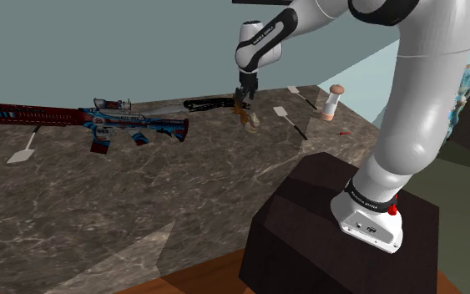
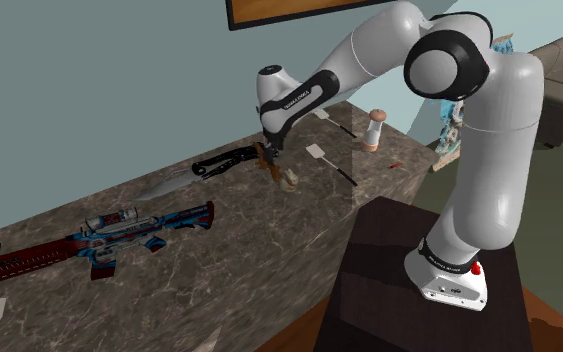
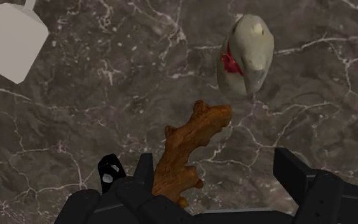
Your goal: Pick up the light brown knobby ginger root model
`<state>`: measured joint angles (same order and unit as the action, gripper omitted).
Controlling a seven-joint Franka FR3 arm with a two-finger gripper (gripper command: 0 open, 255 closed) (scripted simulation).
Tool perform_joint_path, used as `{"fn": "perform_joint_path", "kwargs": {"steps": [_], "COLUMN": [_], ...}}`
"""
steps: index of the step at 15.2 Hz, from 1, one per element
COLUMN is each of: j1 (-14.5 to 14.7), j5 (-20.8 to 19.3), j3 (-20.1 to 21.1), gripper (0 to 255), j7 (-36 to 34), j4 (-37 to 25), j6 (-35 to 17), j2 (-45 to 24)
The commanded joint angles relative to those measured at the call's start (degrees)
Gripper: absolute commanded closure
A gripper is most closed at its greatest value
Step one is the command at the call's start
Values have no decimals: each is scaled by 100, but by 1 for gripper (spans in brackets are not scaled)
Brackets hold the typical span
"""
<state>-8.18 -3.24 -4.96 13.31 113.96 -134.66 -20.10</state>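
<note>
The light brown knobby ginger root (image 3: pixel 187 149) lies on the counter between my gripper's (image 3: pixel 213 170) fingers, nearer one finger (image 3: pixel 142 173), with a wide gap to the other finger (image 3: pixel 292 170). The gripper is open. In the shoulder view the gripper (image 1: pixel 243 98) points down at the marble counter (image 1: pixel 141 192), with the ginger root (image 1: pixel 245 113) just under it. In the second exterior view the ginger root (image 2: pixel 269 162) lies below the gripper (image 2: pixel 268 147), on the counter (image 2: pixel 219 250).
A pale rounded object with a red mark (image 3: pixel 246 54) lies just beyond the ginger. A black-handled knife (image 1: pixel 208 103), a red and blue toy rifle (image 1: pixel 99 121), white spatulas (image 1: pixel 291 121) and a small shaker (image 1: pixel 333 102) lie on the counter. The dark stand (image 1: pixel 341 234) sits at the lower right.
</note>
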Motion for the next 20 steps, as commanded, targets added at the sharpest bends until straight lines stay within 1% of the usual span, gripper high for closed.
{"fn": "perform_joint_path", "kwargs": {"steps": [1,4,11,14,15,20], "j1": [-69,-151,-165,-166,-166,-165], "j5": [8,15,26,27,27,27], "j3": [-27,-50,-37,-36,-35,-35], "gripper": [0,0,0,0,255,255], "j7": [73,133,111,109,108,107], "j4": [-449,-1127,-1121,-1123,-1133,-1129], "j6": [-45,-62,-436,-466,-462,-461], "j2": [-461,-1109,-1479,-1511,-1516,-1512]}}
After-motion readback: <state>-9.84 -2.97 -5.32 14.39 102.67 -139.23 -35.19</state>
